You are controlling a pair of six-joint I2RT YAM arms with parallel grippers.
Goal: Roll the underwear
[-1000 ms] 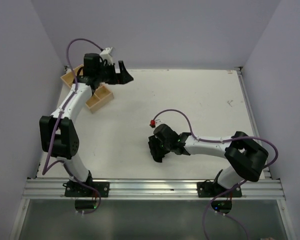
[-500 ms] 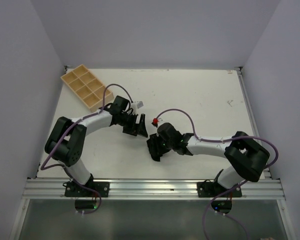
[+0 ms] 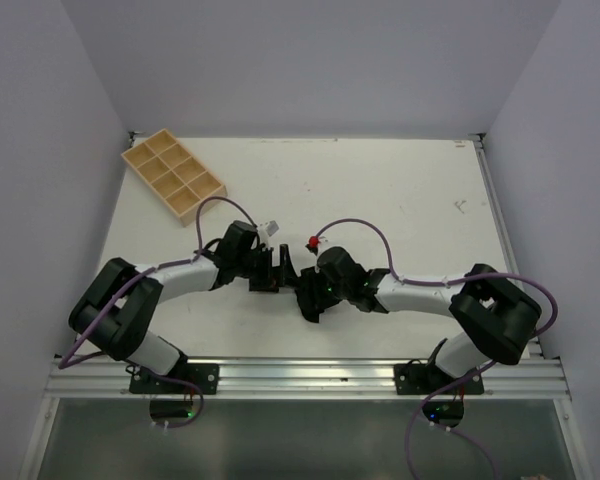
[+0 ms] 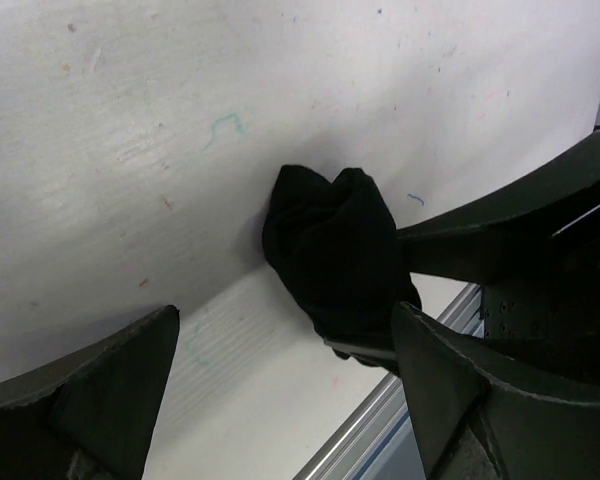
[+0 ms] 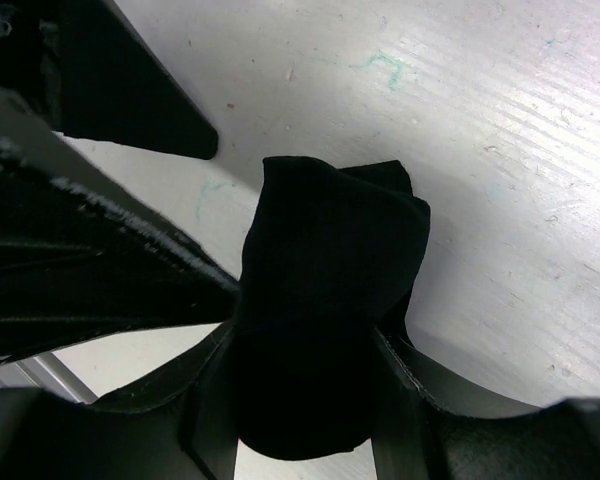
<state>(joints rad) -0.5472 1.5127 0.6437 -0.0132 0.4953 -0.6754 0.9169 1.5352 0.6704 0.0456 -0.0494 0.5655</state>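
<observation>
One underwear wad [image 5: 325, 290] — in right hand [image 5: 310, 345]; left hand [image 4: 280, 400] (agape) just beside.

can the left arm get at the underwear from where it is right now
Probably yes. The left gripper is open and faces the underwear across bare table. The right gripper is shut on one end, leaving only the other end free.

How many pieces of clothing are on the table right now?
1. The underwear is bunched between the fingers of the right gripper, near the front middle of the table. Others may be hidden beneath the arms.
</observation>
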